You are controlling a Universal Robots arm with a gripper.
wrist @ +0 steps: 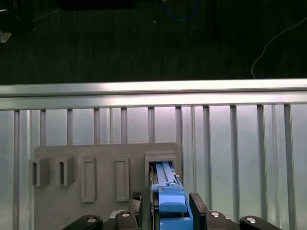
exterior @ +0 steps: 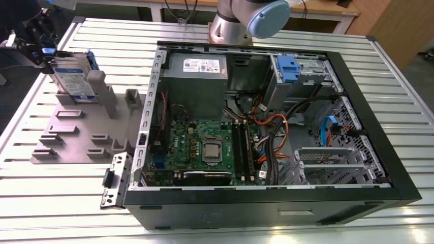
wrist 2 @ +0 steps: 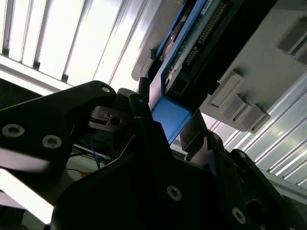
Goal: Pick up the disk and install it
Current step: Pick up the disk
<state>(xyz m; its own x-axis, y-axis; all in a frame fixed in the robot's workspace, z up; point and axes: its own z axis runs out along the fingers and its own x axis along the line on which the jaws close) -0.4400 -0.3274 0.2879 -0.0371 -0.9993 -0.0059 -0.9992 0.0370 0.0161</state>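
Note:
The disk (exterior: 71, 77), a silver drive with a white-and-blue label in a blue carrier frame, stands upright on edge in a slot of the grey holder plate (exterior: 74, 133) at the exterior view's far left. My gripper (exterior: 56, 55) is at the disk's upper end. In the first wrist view the blue frame of the disk (wrist: 166, 178) sits between the two black fingers, with the gripper (wrist: 169, 205) open around it. The second wrist view has the same blue frame end (wrist 2: 169, 112) close to the fingertips (wrist 2: 140, 98). The disk's lower end is still in the holder slot.
The open computer case (exterior: 379, 152) lies to the right of the holder, with the motherboard (exterior: 203, 147), a grey power-supply box (exterior: 196, 71), a blue latch (exterior: 288, 68) and a silver drive cage (exterior: 329, 162) inside. The holder plate (wrist: 103, 160) has several empty slots. The slatted table edge (wrist: 153, 88) is close.

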